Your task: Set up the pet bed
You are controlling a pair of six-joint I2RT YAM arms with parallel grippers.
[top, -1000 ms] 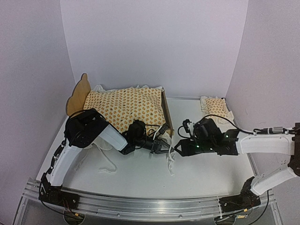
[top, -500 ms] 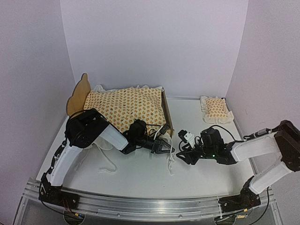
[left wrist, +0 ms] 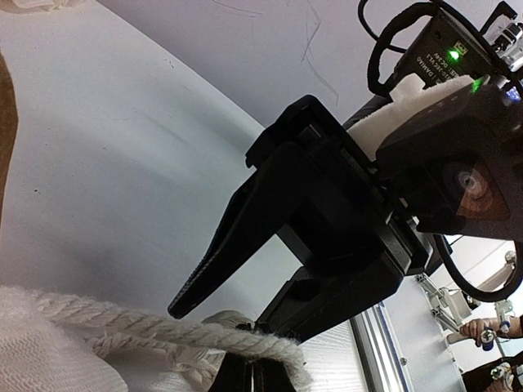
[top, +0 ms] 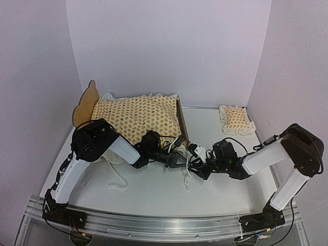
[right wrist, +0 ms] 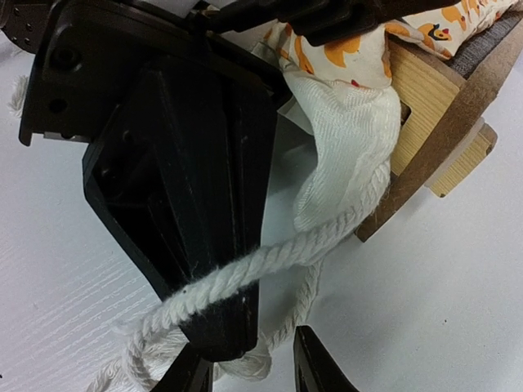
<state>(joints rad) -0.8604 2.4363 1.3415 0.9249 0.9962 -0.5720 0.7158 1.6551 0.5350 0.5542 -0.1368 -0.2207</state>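
Observation:
The pet bed [top: 181,121] stands at the back left, its cloud headboard on the far left and an orange-patterned cushion [top: 136,117] lying in it. One wooden corner of the bed [right wrist: 433,122] shows in the right wrist view, with the cushion's white ruffle [right wrist: 343,155] hanging beside it. A white rope [right wrist: 270,265] runs from the ruffle and drapes across the tips of my left gripper [right wrist: 219,339], which is shut. My right gripper [right wrist: 249,371] is open, its fingertips on either side of the left gripper's tip and the rope's loop. In the top view the two grippers [top: 179,163] [top: 192,168] meet by the footboard.
A small matching pillow [top: 236,119] lies at the back right near the wall. Loose white rope [top: 187,179] trails on the table below the grippers, and more of it [top: 119,180] lies under the left arm. A metal rail [top: 164,225] runs along the near edge.
My right arm has folded back and its gripper has slid left up to the left gripper's tip. Its jaws stand narrower than before. The left arm has stayed put.

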